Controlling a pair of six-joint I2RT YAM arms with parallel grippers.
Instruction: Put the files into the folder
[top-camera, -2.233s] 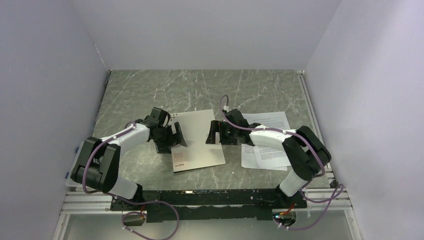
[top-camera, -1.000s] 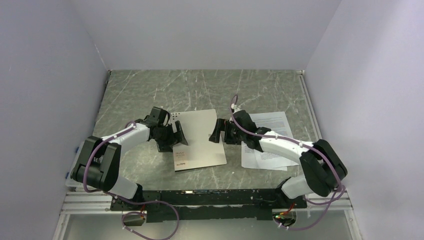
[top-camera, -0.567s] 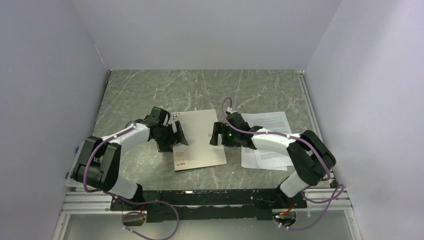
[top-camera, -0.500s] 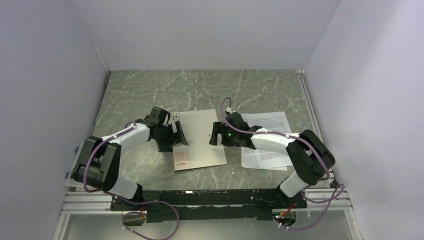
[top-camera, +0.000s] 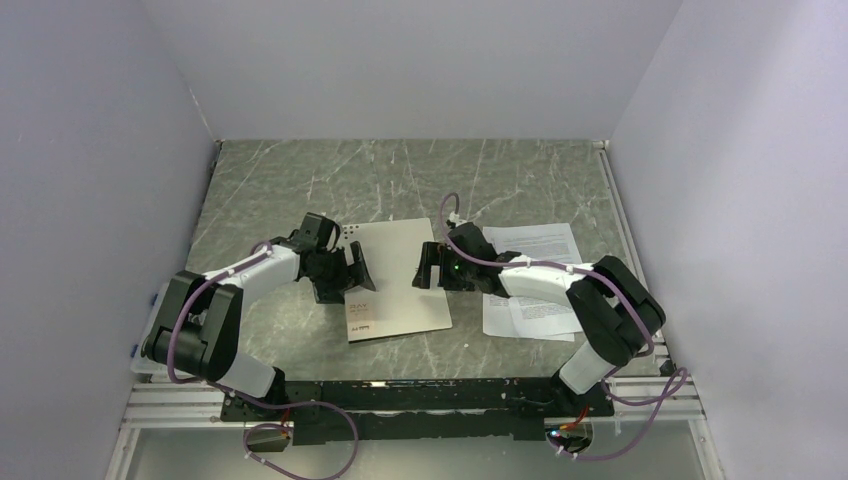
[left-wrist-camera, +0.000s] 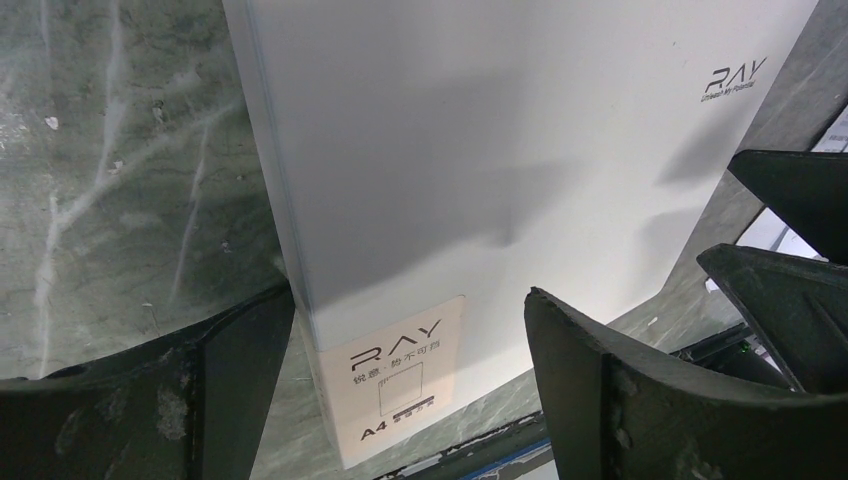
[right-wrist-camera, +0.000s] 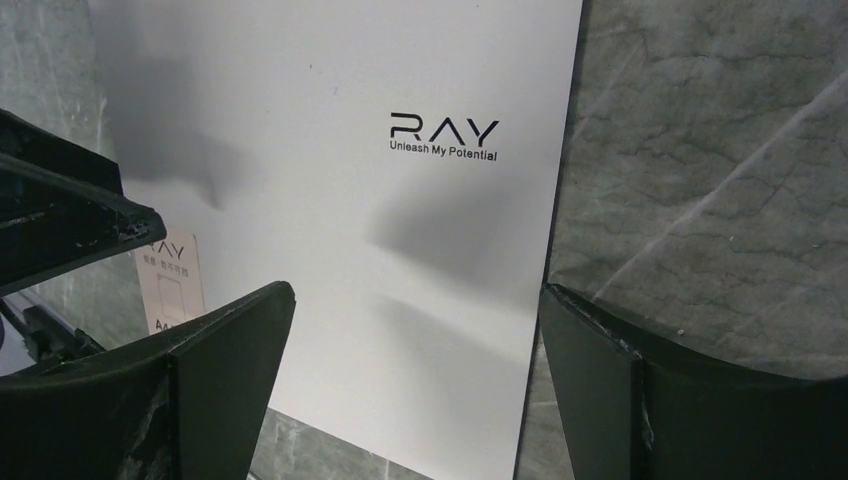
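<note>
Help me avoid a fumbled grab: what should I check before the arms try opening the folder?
1. The flat silver-grey folder lies closed on the marble table: ok.
2. The left gripper is open, jaws astride the folder's left edge: ok.
3. The right gripper is open at the folder's right edge: ok.
4. The white printed paper files lie to the right of the folder, held by neither gripper: ok.
5. Either gripper's fingers touching the cover: cannot tell.
</note>
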